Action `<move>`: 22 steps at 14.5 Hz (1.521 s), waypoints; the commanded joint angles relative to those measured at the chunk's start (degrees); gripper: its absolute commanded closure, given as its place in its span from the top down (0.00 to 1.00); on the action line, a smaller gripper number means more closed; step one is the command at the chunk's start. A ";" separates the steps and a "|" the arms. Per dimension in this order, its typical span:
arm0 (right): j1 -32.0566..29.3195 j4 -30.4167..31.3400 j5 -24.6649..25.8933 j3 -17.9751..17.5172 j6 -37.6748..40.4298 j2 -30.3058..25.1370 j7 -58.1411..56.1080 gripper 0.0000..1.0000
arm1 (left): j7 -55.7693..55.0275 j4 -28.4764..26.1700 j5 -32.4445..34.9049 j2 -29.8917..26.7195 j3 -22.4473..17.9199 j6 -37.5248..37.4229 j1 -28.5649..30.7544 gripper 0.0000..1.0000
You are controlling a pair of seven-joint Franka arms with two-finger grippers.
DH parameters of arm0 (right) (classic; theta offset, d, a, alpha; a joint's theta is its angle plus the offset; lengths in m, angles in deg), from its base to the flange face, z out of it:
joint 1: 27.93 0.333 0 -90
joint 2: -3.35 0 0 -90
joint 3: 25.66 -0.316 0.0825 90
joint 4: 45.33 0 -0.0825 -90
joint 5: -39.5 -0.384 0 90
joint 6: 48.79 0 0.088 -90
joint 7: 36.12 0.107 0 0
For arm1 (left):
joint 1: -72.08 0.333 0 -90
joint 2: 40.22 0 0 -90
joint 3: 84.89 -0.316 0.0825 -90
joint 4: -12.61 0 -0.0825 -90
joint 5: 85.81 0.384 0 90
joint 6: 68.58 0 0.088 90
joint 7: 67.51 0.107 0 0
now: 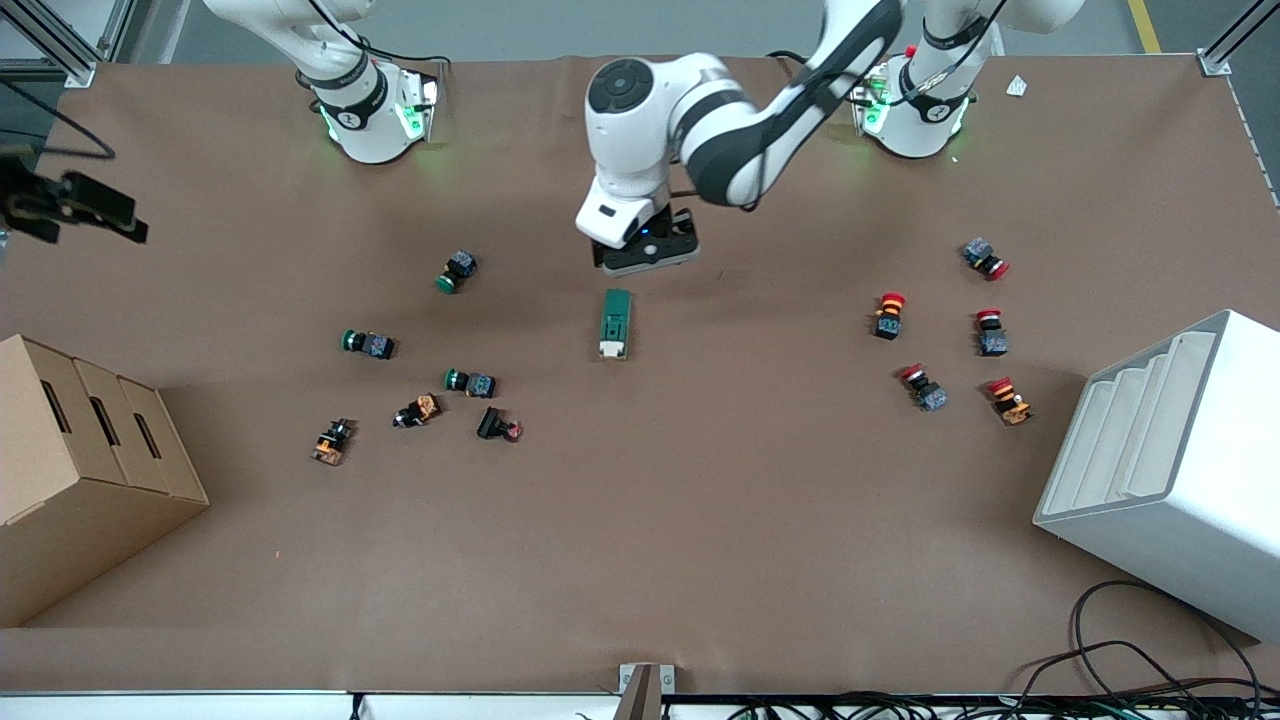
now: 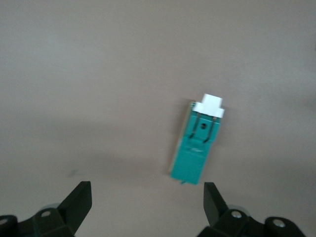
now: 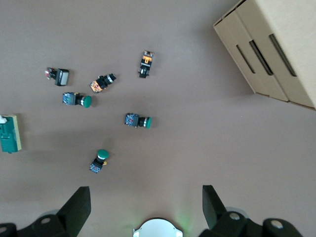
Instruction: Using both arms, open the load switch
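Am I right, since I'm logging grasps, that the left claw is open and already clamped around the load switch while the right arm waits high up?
Not quite. The left claw is open, but it hovers over the table beside the load switch, apart from it, not around it; the left wrist view shows the gap. The right claw, open, does wait high up.
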State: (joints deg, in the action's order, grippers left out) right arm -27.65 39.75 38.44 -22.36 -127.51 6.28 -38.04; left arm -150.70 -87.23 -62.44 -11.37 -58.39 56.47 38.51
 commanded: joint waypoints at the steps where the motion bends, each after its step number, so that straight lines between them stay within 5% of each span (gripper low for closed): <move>1: -0.19 -1.24 -0.08 -0.05 -2.47 3.92 -0.54 1.00 | -12.11 1.40 12.00 6.29 -0.05 3.79 -3.41 1.00; 6: 0.25 -0.71 0.80 -0.05 -7.76 6.21 -0.80 1.00 | -36.40 -0.61 35.81 12.10 -0.13 5.20 -8.08 1.00; 8: 0.07 1.74 0.01 -0.13 -9.07 7.00 -0.19 1.00 | -37.74 -2.55 45.06 13.16 -0.40 4.59 -9.75 0.99; 11: 3.13 3.86 -2.18 -0.13 -10.66 7.09 2.34 1.00 | -37.83 -2.99 49.39 13.78 -0.48 4.50 -9.93 0.98; 17: 23.86 10.27 -2.45 -0.13 -18.11 7.96 44.73 1.00 | -44.13 -5.10 57.57 13.78 -0.57 0.73 -12.38 0.98; 22: 38.72 10.37 -2.45 -0.13 -28.30 17.87 86.49 1.00 | -49.94 -5.54 62.92 15.00 -0.75 -1.21 -13.18 0.97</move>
State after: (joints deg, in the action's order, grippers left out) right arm 7.74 50.63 35.88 -23.30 -152.41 19.99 32.93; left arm -197.49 -92.34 -2.75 3.28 -58.67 55.97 25.71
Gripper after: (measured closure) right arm 0.000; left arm 0.022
